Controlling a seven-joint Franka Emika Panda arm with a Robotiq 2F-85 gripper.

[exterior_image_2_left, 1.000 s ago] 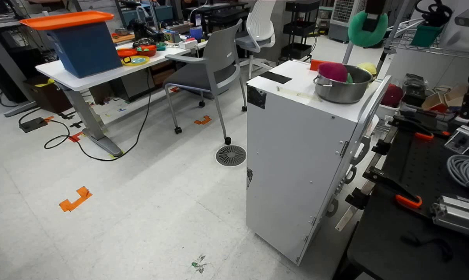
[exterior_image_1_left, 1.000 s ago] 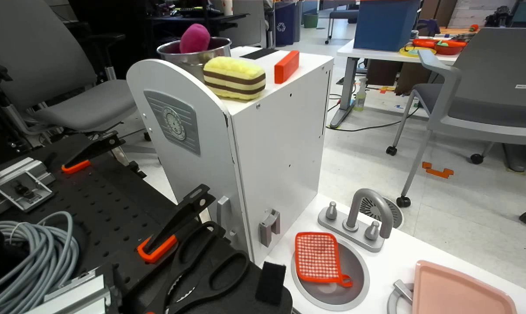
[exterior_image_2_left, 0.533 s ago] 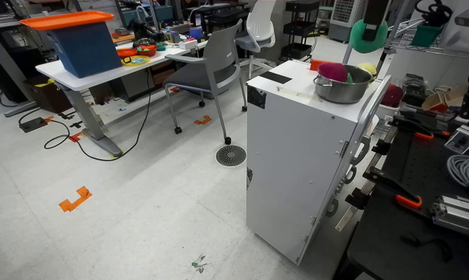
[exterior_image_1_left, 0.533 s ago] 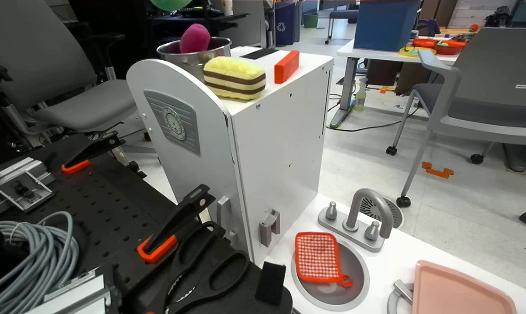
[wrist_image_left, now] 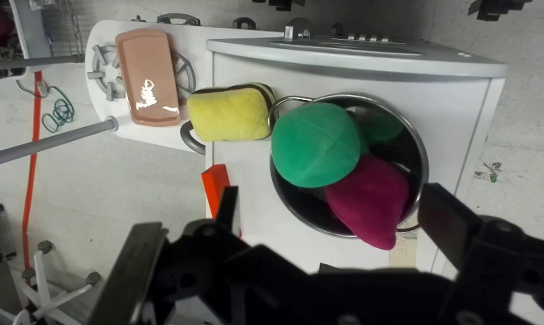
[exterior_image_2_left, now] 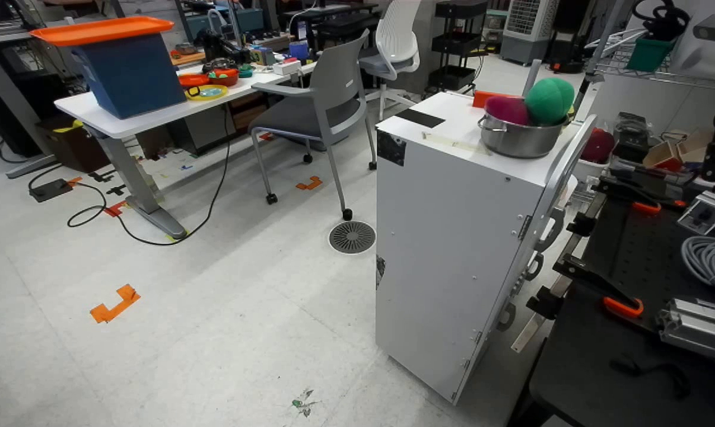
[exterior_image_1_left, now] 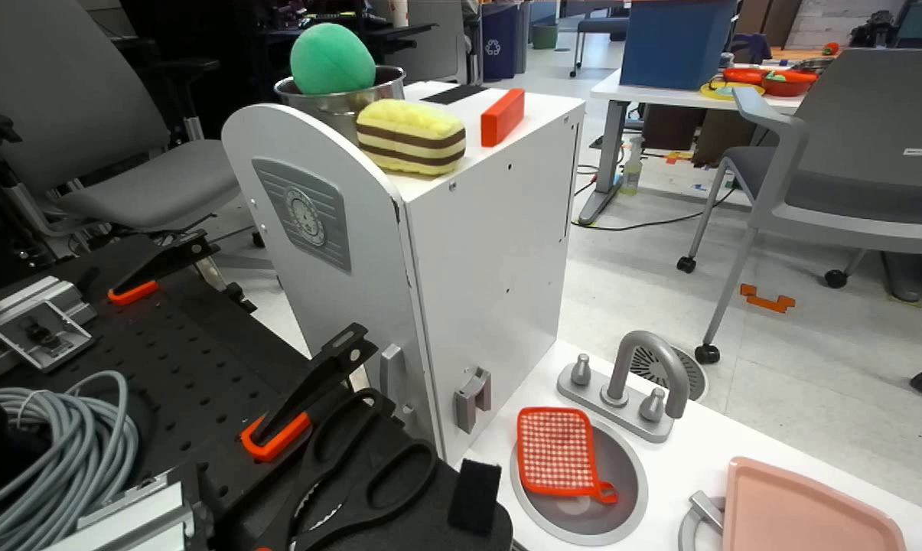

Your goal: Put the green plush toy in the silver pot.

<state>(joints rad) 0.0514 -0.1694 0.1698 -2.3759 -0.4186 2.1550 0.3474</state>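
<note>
The hand [wrist_image_left: 329, 198] is positioned above the worktop [wrist_image_left: 256, 194] with its fingers [wrist_image_left: 445, 221] spread well apart. The toy [wrist_image_left: 316, 144] sits in the pot [wrist_image_left: 301, 202], its upper part projecting above the rim. In the wrist view, the toy lies ahead of the fingertips, within the span between them, and is separate from both fingers. The pink ball [wrist_image_left: 369, 198] sits in the pot against the toy and overlaps the rim.

The hand is visible in the wrist view only. An exterior view also shows the pink ball [exterior_image_2_left: 505, 110]; where the toy [exterior_image_1_left: 332, 60] stands foremost in an exterior view, the ball is hidden. The wrist view also shows a dark green patch [wrist_image_left: 382, 126] inside the pot; whether this is a reflection or a separate item cannot be determined. An exterior view shows brown stripes along the side of the yellow block [exterior_image_1_left: 411, 138], just beside the pot; the wrist view shows mainly its plain top. An exterior view alone shows the red checked potholder [exterior_image_1_left: 558, 451], lying partly over the sink [exterior_image_1_left: 625, 467].
</note>
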